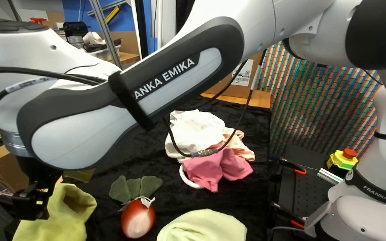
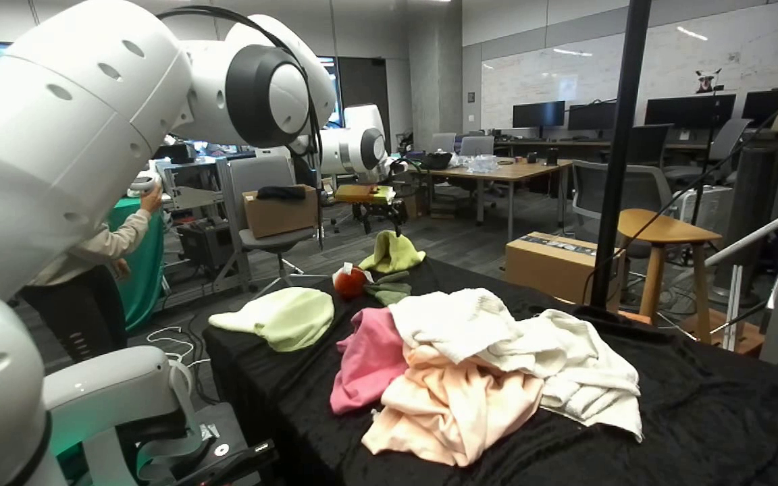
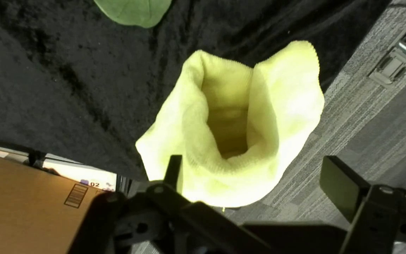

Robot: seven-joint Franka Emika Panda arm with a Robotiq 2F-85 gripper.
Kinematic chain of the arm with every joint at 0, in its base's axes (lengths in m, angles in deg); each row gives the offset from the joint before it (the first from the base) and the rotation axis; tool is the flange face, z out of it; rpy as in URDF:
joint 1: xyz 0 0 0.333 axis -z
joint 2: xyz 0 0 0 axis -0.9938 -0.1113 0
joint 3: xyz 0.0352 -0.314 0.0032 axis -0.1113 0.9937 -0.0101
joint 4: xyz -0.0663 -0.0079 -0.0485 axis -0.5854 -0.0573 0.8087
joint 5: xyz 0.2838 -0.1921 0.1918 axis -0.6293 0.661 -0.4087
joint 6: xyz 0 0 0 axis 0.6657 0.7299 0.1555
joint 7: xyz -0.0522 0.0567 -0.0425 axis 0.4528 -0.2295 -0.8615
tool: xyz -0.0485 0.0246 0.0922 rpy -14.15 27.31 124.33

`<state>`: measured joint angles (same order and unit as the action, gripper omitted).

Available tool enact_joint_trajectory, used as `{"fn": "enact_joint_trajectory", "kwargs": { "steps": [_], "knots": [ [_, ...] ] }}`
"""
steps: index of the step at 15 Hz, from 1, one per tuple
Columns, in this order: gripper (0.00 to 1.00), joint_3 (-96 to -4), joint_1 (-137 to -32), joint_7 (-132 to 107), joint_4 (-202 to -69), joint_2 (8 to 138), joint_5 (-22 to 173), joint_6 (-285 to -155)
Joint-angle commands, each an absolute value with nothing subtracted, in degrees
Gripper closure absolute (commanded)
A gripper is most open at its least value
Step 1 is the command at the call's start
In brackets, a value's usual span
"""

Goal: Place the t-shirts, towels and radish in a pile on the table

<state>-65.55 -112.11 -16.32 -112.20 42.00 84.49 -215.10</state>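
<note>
A yellow-green towel (image 1: 59,217) stands folded open at the table's edge; it also shows in the wrist view (image 3: 294,91). My gripper (image 3: 252,165) is open and empty above this towel, its fingers wide apart; it also shows in an exterior view (image 2: 382,226). A plush red radish (image 1: 137,217) with green leaves (image 1: 134,189) lies beside that towel. A pale green cloth (image 2: 294,314) lies on the radish's other side. A white towel (image 2: 456,320), a pink cloth (image 2: 369,358) and a peach cloth (image 2: 456,405) lie together in a heap. Which are t-shirts I cannot tell.
The table has a black velvet cover (image 2: 699,398). The floor (image 3: 358,141) shows past its edge under one finger. A cardboard box (image 3: 30,208) is near the gripper. A black post (image 2: 615,155) and a person (image 2: 85,283) are around the table.
</note>
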Motion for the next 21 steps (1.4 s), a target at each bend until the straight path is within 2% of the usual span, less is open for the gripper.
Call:
{"fn": "enact_joint_trajectory", "kwargs": {
  "steps": [1, 20, 21],
  "knots": [
    [0.0, -64.47, -112.46, -16.68, -109.66, 40.2, 85.55, -218.18],
    [0.0, -62.33, -112.42, -16.1, -104.83, 33.92, 84.47, -215.23],
    [0.25, -61.64, -112.88, -15.58, -103.97, 33.4, 83.5, -214.47]
  ]
}}
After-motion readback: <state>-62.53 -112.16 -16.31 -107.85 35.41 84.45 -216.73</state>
